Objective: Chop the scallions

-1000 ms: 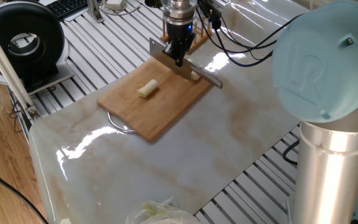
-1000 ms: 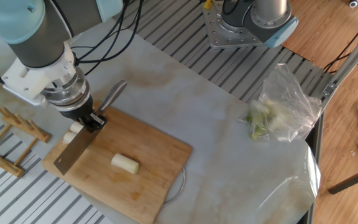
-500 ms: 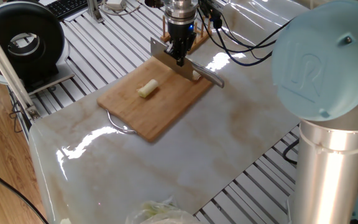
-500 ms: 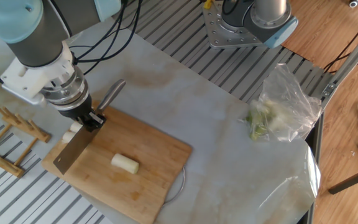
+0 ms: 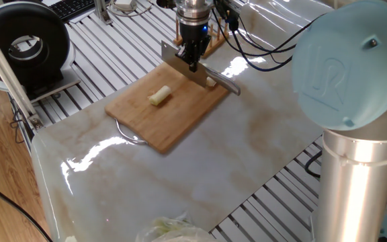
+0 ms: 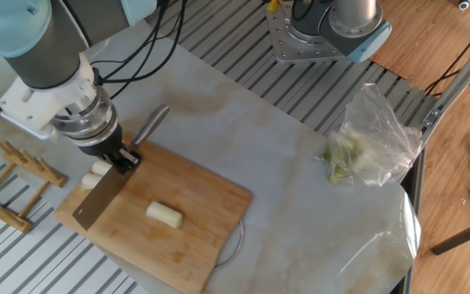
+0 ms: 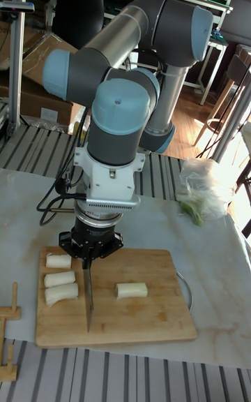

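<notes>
- Black two-finger tool (image 6: 119,157) is clamped on the steel cleaver (image 6: 103,200) where blade meets handle; blade hangs edge-down over the bamboo cutting board (image 6: 206,216), silver handle pointing out behind toward the marble desk (image 6: 300,171).
- Change over the last second is slight — the cleaver sits a touch further toward the board's outer edge in the other fixed view, and in one fixed view the tool (image 5: 192,59) and blade (image 5: 180,67) have barely shifted. No big chop stroke shows; it reads as small repositioning or a lift between cuts.
- Scallions: tall fixed view shows three cream-white cylindrical chunks (image 7: 60,278) stacked in a column on the board's left side, just beside the blade (image 7: 89,297).
- One more short pale chunk (image 7: 132,290) lies alone on the other side of the blade, near mid-board; it has not moved across the second.
- Whether the blade tip touches the board, I cannot tell — in the tall view it comes down close to the wood.
- Judgement: chopping is well along; several pieces are already cut. The lone chunk looks like the remaining uncut length.
- Clear plastic bag of pale leafy greens (image 6: 365,147) sits well apart on the desk — untouched.
</notes>
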`<state>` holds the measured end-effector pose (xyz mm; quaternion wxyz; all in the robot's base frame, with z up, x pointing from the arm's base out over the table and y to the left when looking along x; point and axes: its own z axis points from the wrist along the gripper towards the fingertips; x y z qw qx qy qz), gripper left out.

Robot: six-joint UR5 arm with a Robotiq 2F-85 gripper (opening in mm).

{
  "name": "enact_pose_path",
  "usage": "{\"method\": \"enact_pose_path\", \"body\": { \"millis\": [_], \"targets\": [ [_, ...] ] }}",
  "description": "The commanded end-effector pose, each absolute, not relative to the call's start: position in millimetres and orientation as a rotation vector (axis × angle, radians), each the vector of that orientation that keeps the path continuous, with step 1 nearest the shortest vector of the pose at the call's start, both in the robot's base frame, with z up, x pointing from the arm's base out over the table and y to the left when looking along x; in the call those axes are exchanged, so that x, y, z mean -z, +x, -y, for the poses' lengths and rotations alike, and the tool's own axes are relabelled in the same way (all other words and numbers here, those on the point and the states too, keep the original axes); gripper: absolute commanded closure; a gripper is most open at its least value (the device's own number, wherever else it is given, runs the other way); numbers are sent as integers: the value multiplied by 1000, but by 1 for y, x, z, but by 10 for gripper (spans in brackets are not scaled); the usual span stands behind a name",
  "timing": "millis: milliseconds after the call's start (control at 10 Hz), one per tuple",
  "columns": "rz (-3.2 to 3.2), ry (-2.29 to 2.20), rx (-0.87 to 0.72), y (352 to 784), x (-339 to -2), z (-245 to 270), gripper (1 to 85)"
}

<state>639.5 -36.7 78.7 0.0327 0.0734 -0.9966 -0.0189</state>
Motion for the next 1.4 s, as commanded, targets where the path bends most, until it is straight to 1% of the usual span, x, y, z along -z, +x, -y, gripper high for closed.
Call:
{"method": "enact_pose_path", "body": {
  "millis": [0, 300, 500, 600, 700, 900, 1100, 1300],
  "targets": [
    [3050, 207, 87, 641, -102, 10, 843],
    [3053, 211, 172, 643, -119, -45, 843],
    [3052, 195, 171, 642, -123, -69, 843],
    [3048, 208, 200, 640, -126, -82, 843],
    [3052, 245, 213, 639, -123, -92, 843],
    [3032, 285, 218, 627, -104, -108, 843],
    [3029, 346, 174, 620, -88, -112, 843],
    [2990, 384, 215, 611, -75, -117, 843]
  ]
}}
